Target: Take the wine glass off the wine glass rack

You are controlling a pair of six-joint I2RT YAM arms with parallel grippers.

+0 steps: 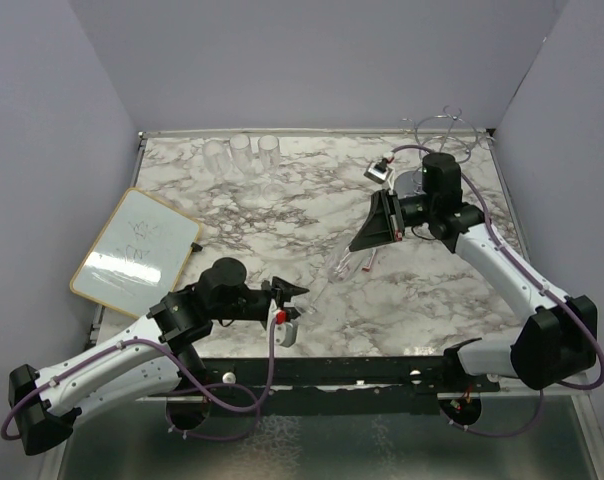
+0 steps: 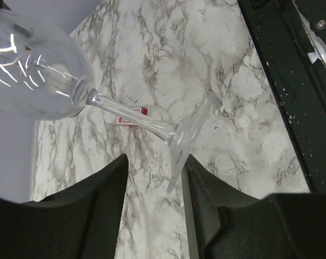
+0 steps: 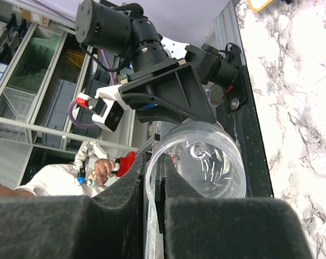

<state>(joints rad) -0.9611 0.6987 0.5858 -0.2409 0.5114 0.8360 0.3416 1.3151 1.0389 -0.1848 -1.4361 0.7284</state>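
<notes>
Pads of the right gripper (image 3: 162, 181) are pressing together on the thin rim of the wine glass (image 3: 206, 162), pinching the wall of the bowl between them. The glass is hanging sideways in the air above the marble table (image 1: 282, 200), stretching between the two arms, with its foot pointing toward the left gripper (image 2: 155, 162). That gripper's fingers (image 2: 111, 189) are standing spread, and the foot is sitting in the gap between them. It seems to be brushing one finger, though the clear glass makes contact hard to judge. The wine glass rack (image 1: 445, 128) is standing at the far right corner, well apart from the glass, its round base partly hidden behind the right arm. A whiteboard (image 1: 137, 250) is lying at the left side, and three clear cups (image 1: 242, 150) are standing along the back edge.
</notes>
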